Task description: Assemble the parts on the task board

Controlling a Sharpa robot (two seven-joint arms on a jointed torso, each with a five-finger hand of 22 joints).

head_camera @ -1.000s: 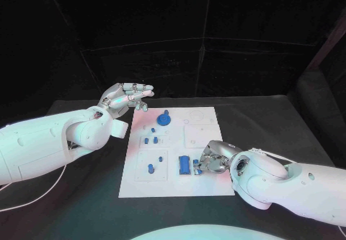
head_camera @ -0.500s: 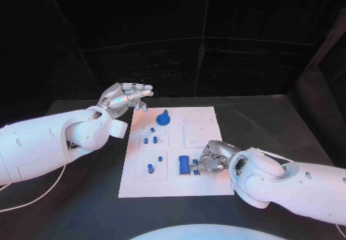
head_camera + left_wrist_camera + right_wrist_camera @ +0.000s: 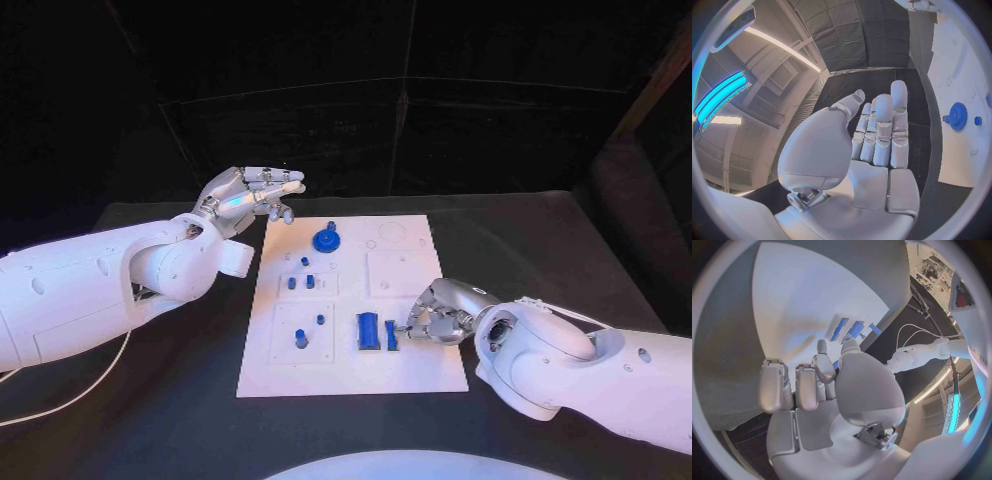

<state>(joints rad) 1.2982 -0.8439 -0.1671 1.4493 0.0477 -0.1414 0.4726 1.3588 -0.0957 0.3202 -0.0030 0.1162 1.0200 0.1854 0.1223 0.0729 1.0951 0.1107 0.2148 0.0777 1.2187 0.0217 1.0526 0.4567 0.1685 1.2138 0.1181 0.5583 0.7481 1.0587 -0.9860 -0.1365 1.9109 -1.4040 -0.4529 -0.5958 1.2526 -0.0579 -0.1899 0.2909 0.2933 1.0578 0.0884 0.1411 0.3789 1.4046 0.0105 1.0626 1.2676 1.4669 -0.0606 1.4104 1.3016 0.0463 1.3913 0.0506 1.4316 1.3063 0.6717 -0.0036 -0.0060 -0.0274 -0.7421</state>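
The white task board (image 3: 353, 370) lies in the middle of the black table. At its far end stands a blue gear (image 3: 327, 240), with small blue pegs (image 3: 306, 262) nearer along the left half. A wide blue bar (image 3: 369, 328) and a narrow blue bar (image 3: 391, 335) lie side by side near the front. My right hand (image 3: 437, 316) hovers at the board's right edge just beside the narrow bar, holding nothing; its wrist view shows the fingers (image 3: 820, 360) curled over the board (image 3: 804, 290) and the bars (image 3: 856, 330). My left hand (image 3: 254, 192) is raised off the board's far left corner, fingers (image 3: 882, 125) straight and empty, the gear (image 3: 958, 116) off to its side.
A white cable (image 3: 87, 385) trails over the black table (image 3: 562, 250) under my left arm. Dark curtains close off the back. Shallow square recesses (image 3: 401, 272) mark the board's right half.
My right hand has drawn back a little to the right, off the narrow blue bar, which now lies in full view. The left hand has stayed put.
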